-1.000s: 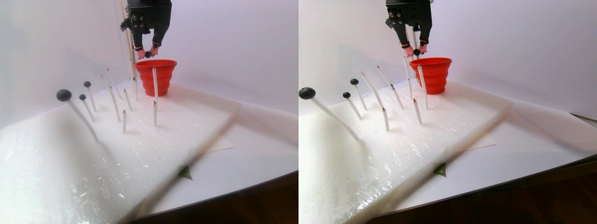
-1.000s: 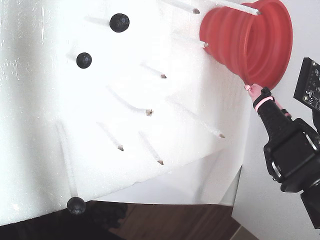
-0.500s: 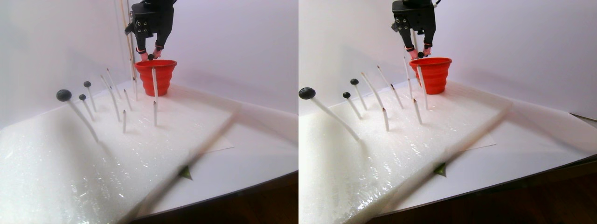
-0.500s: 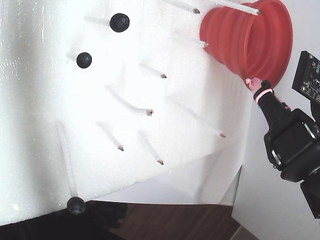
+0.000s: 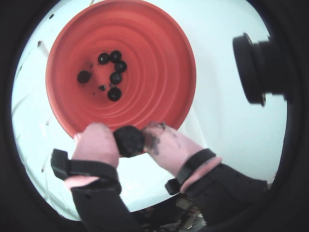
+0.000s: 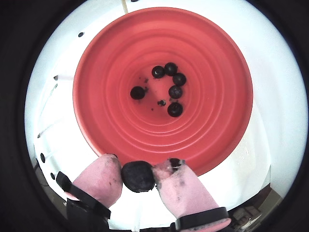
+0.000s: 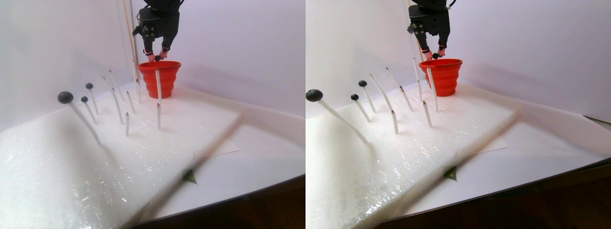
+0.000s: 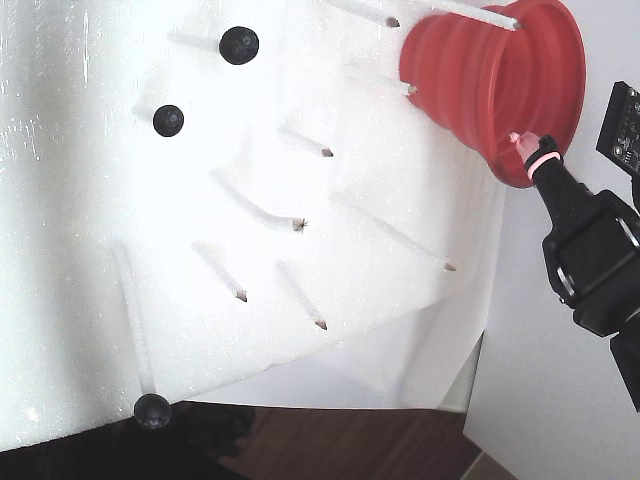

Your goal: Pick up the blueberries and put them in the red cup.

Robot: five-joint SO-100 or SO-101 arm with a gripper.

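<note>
1. Since a second ago the gripper has carried its load from short of the red cup to a spot above the near rim; in the fixed view the pink fingertip now overlaps the flared rim, where it earlier sat just outside it.

2. Both wrist views show the pink pads pinched together on one blueberry, which sits between them, dark and slightly squashed-looking.

3. That berry hangs right at the cup's near edge, not over the middle. Six blueberries already lie clustered on the cup floor, with a few dark crumbs beside them.

4. Three more berries remain on white sticks in the foam sheet: two near each other and one at the foam's edge. The other sticks stand bare.

5. Risks from here:
   - Letting go at this spot could drop the berry on the rim, so that it bounces out onto the foam.
   - The pads look smeared with dark residue, so the berry may cling to one pad instead of falling.
   - Whether the fingertips clear the rim in height is hard to judge from these angles; a low pass could nudge or tip the soft cup.
</note>
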